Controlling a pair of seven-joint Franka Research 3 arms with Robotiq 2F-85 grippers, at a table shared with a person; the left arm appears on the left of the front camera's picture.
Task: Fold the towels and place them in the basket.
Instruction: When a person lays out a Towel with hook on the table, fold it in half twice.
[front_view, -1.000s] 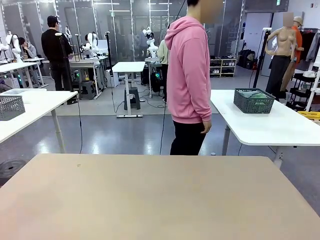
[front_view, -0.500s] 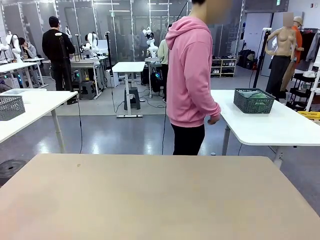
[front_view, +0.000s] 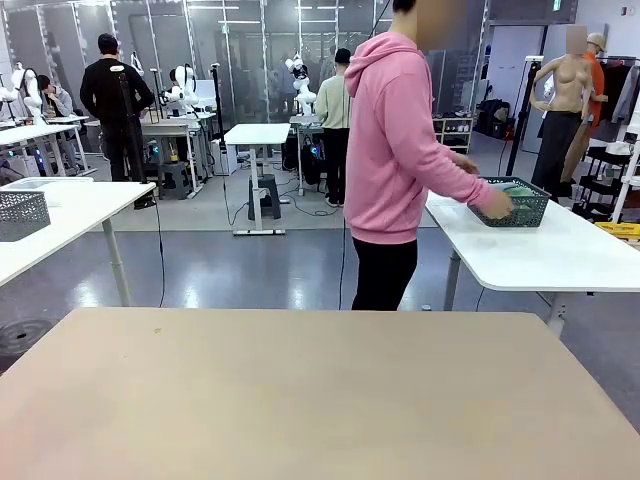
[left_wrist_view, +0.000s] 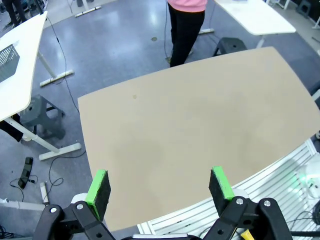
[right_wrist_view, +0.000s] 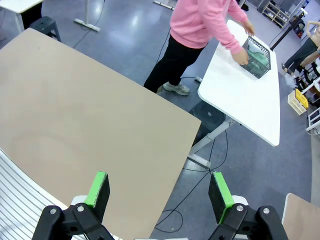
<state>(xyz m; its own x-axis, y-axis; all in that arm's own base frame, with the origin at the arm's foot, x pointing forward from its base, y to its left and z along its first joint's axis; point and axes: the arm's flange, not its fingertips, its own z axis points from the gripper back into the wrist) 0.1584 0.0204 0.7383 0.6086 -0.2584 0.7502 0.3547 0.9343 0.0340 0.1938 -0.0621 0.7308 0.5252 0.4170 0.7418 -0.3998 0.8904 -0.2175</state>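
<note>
A dark grey wire-mesh basket (front_view: 511, 202) stands on the white side table (front_view: 560, 255) to the right, behind my beige table (front_view: 310, 390). Pale and greenish cloth shows inside the basket (right_wrist_view: 259, 52); I cannot tell whether it is towels. A person in a pink hoodie (front_view: 392, 140) leans over it with a hand (front_view: 497, 205) at its near rim. My left gripper (left_wrist_view: 160, 186) hangs open high above the beige table (left_wrist_view: 190, 125), nothing between its green pads. My right gripper (right_wrist_view: 159, 192) is open too, above the table's right edge (right_wrist_view: 85, 125).
A second white table (front_view: 60, 215) at the left carries another grey mesh basket (front_view: 22, 213). A stool (right_wrist_view: 46, 24) and cables lie on the grey floor around the table. Other people and work tables stand far back.
The person has turned and stepped right, reaching both arms to the basket on the side table. Neither gripper shows in the earlier frames.
</note>
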